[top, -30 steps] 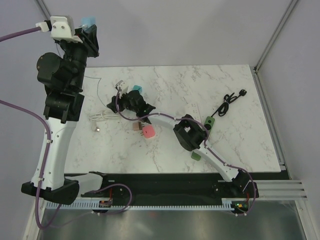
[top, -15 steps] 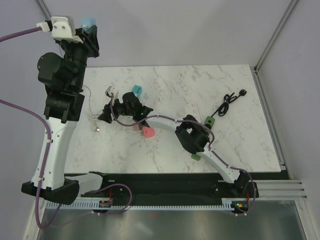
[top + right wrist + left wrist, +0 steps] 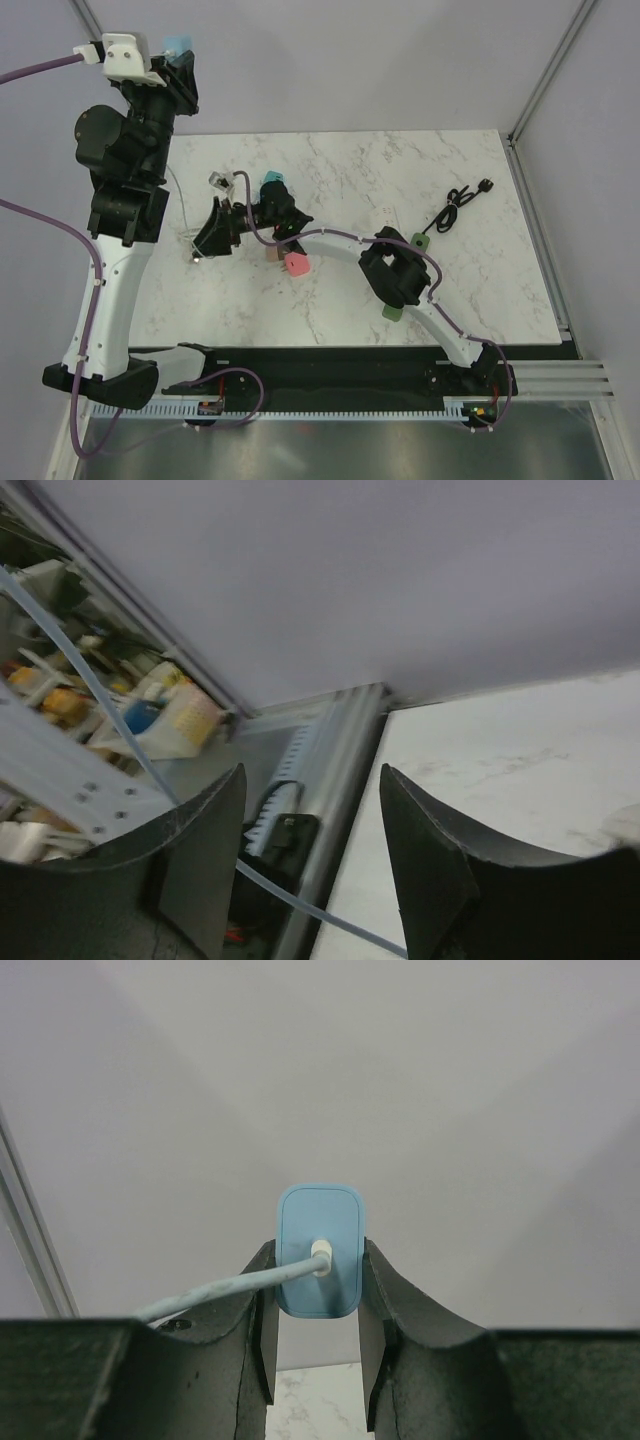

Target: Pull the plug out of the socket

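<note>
Right gripper (image 3: 312,805) swung left, jaws apart; left gripper (image 3: 318,1260) clamps blue plug (image 3: 318,1218).

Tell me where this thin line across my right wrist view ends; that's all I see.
Observer: It looks like the white cable, plugged into a blue adapter clamped in the left jaws.
Operator: Say where that arm is.
Observer: Raised high, above the table's far left corner.
Operator: Give me my own position.
Observer: The right jaws sit at the table's left side, beside cable slack lying there.
</note>
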{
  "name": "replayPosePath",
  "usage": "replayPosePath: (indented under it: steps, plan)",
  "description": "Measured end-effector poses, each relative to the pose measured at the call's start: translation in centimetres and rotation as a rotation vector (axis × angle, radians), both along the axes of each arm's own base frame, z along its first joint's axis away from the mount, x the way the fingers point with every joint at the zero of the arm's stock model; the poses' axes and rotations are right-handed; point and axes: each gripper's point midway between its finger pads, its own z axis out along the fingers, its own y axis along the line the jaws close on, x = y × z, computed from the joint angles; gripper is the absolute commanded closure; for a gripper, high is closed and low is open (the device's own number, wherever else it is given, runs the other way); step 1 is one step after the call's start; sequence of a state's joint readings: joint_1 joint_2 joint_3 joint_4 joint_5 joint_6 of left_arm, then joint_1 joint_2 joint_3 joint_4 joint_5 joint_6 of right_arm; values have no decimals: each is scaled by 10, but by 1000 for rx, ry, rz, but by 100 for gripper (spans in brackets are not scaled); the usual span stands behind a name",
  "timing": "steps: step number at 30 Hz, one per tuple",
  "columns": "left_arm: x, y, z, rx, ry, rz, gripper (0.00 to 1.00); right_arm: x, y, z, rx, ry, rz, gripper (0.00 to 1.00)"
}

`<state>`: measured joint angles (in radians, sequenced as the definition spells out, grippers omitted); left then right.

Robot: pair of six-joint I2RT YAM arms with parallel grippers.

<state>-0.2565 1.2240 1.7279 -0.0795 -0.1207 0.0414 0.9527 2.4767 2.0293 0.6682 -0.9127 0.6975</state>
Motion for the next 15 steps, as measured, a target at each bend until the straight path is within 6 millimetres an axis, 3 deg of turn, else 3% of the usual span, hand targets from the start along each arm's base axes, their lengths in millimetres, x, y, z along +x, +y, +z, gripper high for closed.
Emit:
replayPosePath:
  steps: [7, 9, 15]
  plan:
    - [1, 0, 2, -1, -4, 0, 98, -56, -44, 45, -20, 362, 314, 43]
    - [2, 0, 2, -1, -3, 0, 98, -69, -56, 60, -60, 425, 382, 39]
    - [11, -4, -13, -3, 33, -8, 98, -95, -108, 108, -48, 327, 393, 39]
